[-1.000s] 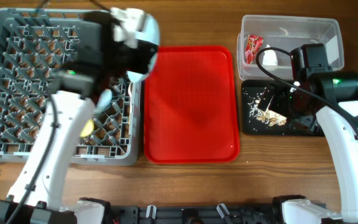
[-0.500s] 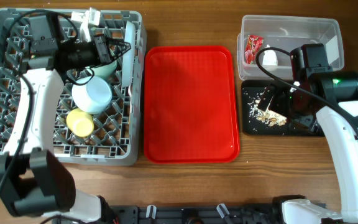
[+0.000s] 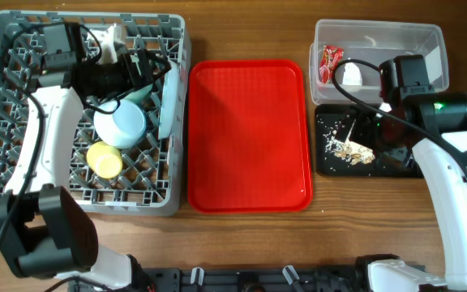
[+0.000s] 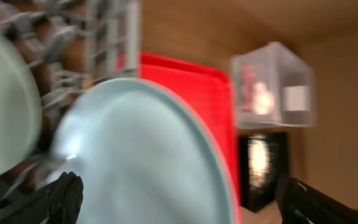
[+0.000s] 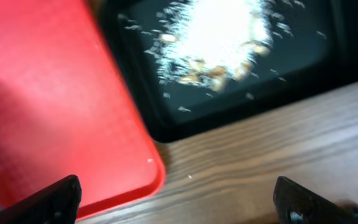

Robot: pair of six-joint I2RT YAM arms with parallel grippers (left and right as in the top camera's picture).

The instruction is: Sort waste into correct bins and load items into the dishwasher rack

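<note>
**Plate stands on its edge in the rack, both end effectors open**

The plate (image 3: 169, 101) is pale, with a light blue-green tone, round and smooth. It stands on its edge inside the grey rack (image 3: 23, 174), close to the wall of the rack that is nearest to the red tray (image 3: 250, 134). From above it shows only as a thin curved strip. Its long axis runs from the far side of the worktop (image 3: 242, 243) to the near side, a little tilted. One face is turned to the red tray and the other face to the inside of the rack.

The left end effector (image 3: 148, 69) is over the far end of the plate. In the left wrist view its fingers (image 4: 61, 199) are spread wide and the blurred face of the plate fills the space between them. I cannot tell if they touch it.

A mint bowl (image 3: 120, 123) sits just beside the plate, with its opening turned sideways, and a yellow cup (image 3: 104, 160) is near it in the rack.

The right end effector (image 5: 176, 186) is open and holds nothing. It hangs over the black tray (image 3: 323, 162), where pale food scraps (image 3: 351, 148) lie. The clear tub (image 3: 396, 36) behind it holds a red wrapper (image 3: 331, 58) and a white tissue (image 3: 349, 75)
</note>
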